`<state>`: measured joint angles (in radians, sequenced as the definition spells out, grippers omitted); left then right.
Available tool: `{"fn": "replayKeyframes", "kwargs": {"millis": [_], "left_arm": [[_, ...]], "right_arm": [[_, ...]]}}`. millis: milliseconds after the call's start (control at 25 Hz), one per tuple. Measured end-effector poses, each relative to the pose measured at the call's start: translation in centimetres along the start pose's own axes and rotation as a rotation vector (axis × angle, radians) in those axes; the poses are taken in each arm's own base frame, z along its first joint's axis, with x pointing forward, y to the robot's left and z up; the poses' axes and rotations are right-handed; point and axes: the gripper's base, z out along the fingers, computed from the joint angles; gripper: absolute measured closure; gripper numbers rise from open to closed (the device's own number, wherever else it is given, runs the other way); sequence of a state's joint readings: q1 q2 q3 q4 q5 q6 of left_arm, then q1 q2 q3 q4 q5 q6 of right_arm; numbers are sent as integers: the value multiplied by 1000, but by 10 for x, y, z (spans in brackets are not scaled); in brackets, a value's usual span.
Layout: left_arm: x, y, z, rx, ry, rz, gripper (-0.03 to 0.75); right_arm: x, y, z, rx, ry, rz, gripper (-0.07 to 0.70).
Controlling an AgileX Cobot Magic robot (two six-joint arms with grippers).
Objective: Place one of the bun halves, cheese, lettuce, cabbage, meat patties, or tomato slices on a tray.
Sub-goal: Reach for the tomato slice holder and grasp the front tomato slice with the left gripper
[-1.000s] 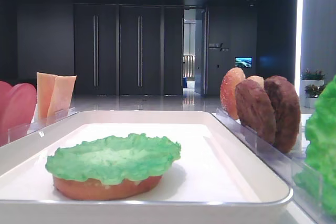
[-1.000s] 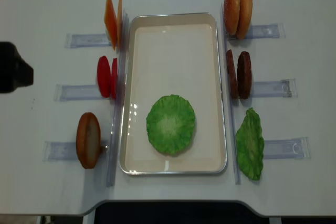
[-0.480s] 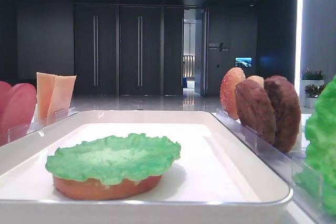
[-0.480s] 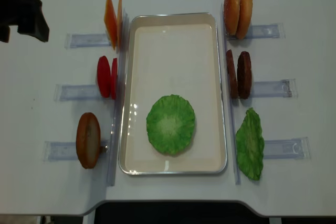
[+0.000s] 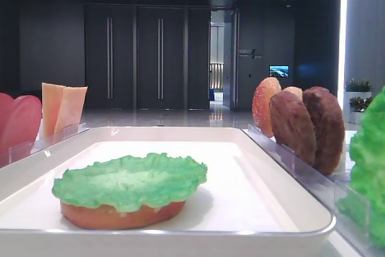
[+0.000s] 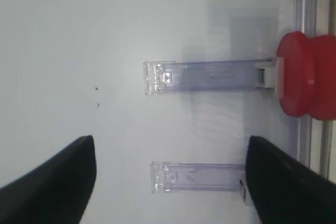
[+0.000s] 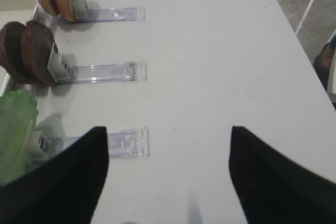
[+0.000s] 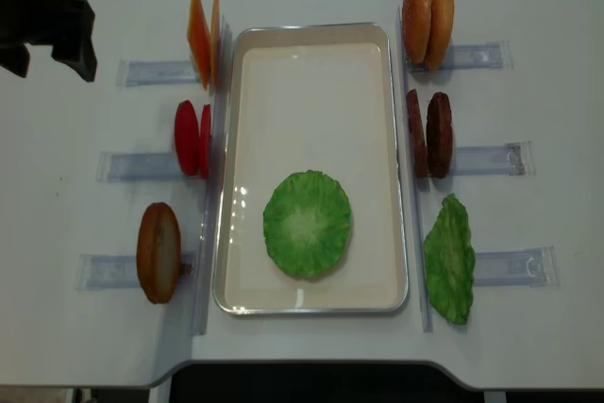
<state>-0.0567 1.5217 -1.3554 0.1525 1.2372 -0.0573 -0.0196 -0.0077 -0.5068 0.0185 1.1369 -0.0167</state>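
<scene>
The white tray holds a green lettuce leaf lying on a bun half. Left of the tray stand the cheese, the tomato slices and another bun half. On the right stand two bun halves, the meat patties and a second lettuce leaf. My left gripper is open and empty over the table's far left, out beyond the cheese rack. My right gripper is open and empty above bare table, right of the patties.
Clear plastic racks hold the pieces upright on both sides of the tray. In the left wrist view, two rack ends lie on the white table. The table's right edge runs close to my right gripper.
My left gripper has moved from the table's left edge toward the far left corner, level with the cheese rack. The food pieces and the tray stay put.
</scene>
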Motion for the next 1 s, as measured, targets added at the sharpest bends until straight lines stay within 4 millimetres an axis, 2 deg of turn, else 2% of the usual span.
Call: {"fn": "replayKeyframes", "kwargs": {"millis": [320,440,840,1000], "left_arm": [[-4,-1,5,-1,14,-17,24],[-4,-8,5,-2,10,-16,24],[3,-79,-8,32,-28,42,31],[7,-101,-8,48,-23,40,31]], "right_arm": [[0,0,0,0,0,0,165],[0,0,0,0,0,0,165],[0,0,0,0,-1,0,165],[0,0,0,0,-1,0,165]]}}
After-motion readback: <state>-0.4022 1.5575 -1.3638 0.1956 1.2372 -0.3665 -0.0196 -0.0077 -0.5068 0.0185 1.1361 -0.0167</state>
